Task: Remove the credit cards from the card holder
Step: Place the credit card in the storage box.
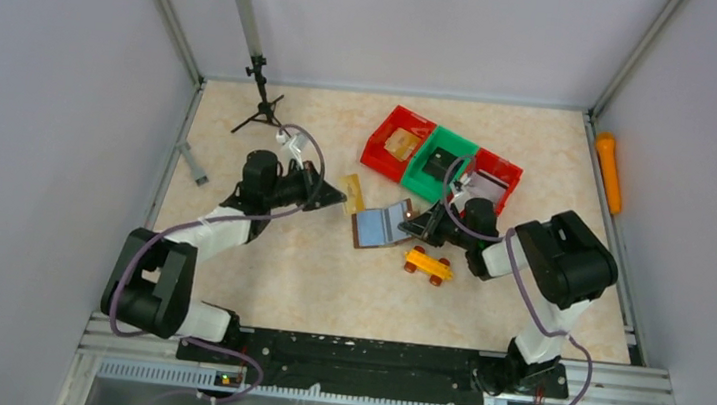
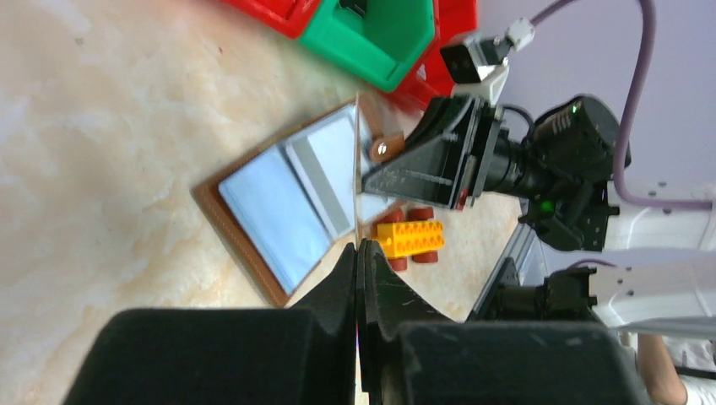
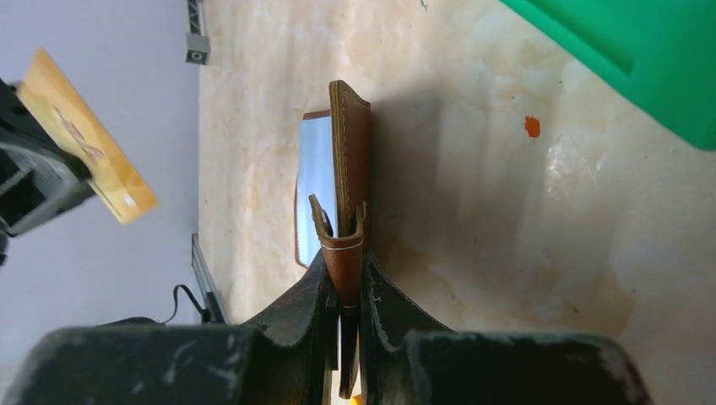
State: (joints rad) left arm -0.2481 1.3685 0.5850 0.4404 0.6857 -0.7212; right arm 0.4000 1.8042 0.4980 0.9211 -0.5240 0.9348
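Note:
The brown card holder (image 1: 382, 225) lies open mid-table, its greyish-blue pockets (image 2: 279, 202) facing up. One half stands upright (image 3: 350, 160). My right gripper (image 1: 410, 228) is shut on that upright half's edge (image 3: 344, 270). My left gripper (image 1: 338, 197) is shut on a yellowish credit card (image 1: 352, 194) and holds it above the table, just left of the holder. That card is edge-on in the left wrist view (image 2: 357, 169) and its yellow face shows in the right wrist view (image 3: 84, 135). A grey strip (image 2: 321, 181) shows in an inner pocket.
An orange toy car (image 1: 427, 264) sits just in front of the holder. Red (image 1: 396, 141), green (image 1: 439, 161) and red (image 1: 493, 176) bins stand behind it. A small tripod (image 1: 259, 102) stands at the back left. A grey tool (image 1: 193, 163) lies by the left wall.

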